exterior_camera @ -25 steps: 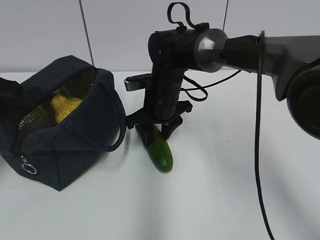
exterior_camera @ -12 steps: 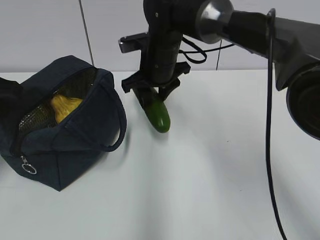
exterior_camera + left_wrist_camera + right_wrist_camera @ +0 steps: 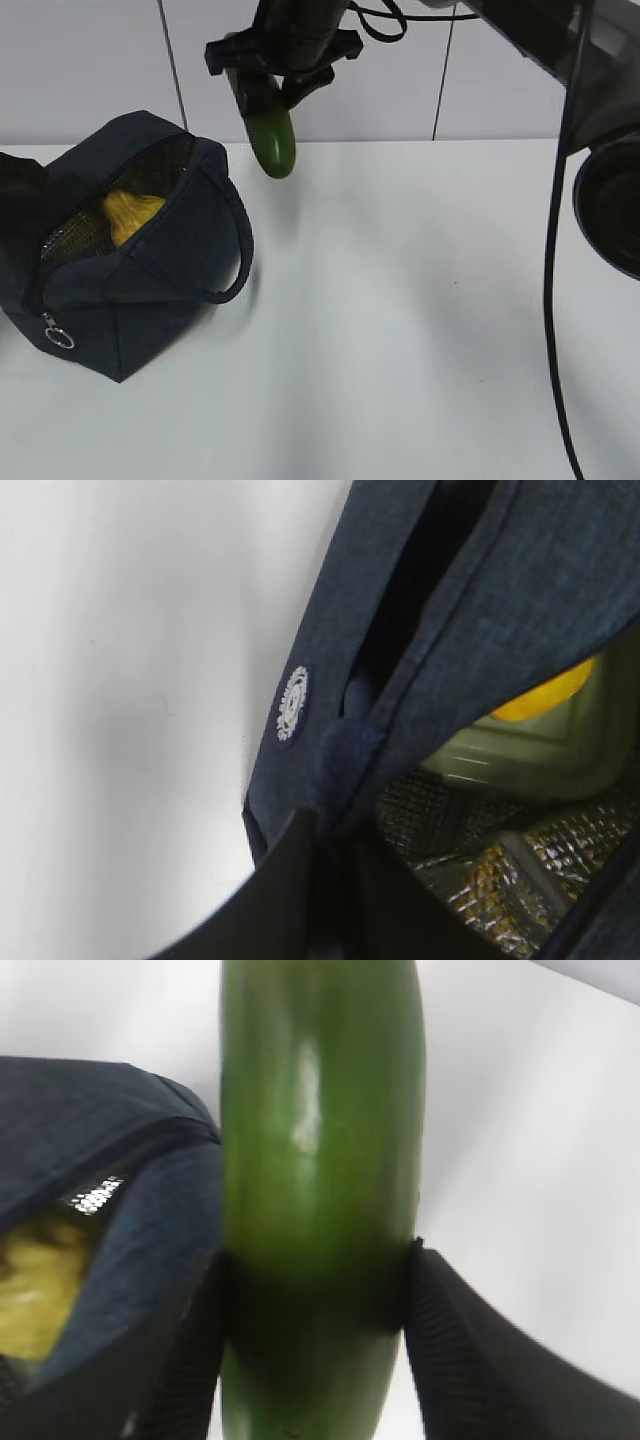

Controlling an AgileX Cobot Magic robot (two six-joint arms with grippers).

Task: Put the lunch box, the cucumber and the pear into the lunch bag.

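The dark navy lunch bag [image 3: 150, 270] sits open at the left of the table, its silver ring pull [image 3: 57, 337] hanging at the front. The yellow pear [image 3: 130, 215] lies inside. In the left wrist view the pear [image 3: 548, 688] rests on the pale green lid of the lunch box [image 3: 525, 750] in the foil-lined bag [image 3: 400, 610]. My left gripper [image 3: 335, 855] is shut on the bag's fabric edge. My right gripper [image 3: 270, 80] is shut on the dark green cucumber [image 3: 272, 140] and holds it in the air, nose down, just right of the bag's opening. The right wrist view shows the cucumber [image 3: 315, 1160] between the jaws of my right gripper [image 3: 315, 1300].
The bag's looped handle [image 3: 238, 255] hangs over its right side. The white table [image 3: 420, 330] stretches to the right of the bag. A tiled wall [image 3: 90, 70] stands behind. The right arm and its black cable [image 3: 555, 250] cross the upper right.
My right gripper has lifted the cucumber off the table and carried it up and to the left, toward the bag's opening. The bag and pear have not moved.
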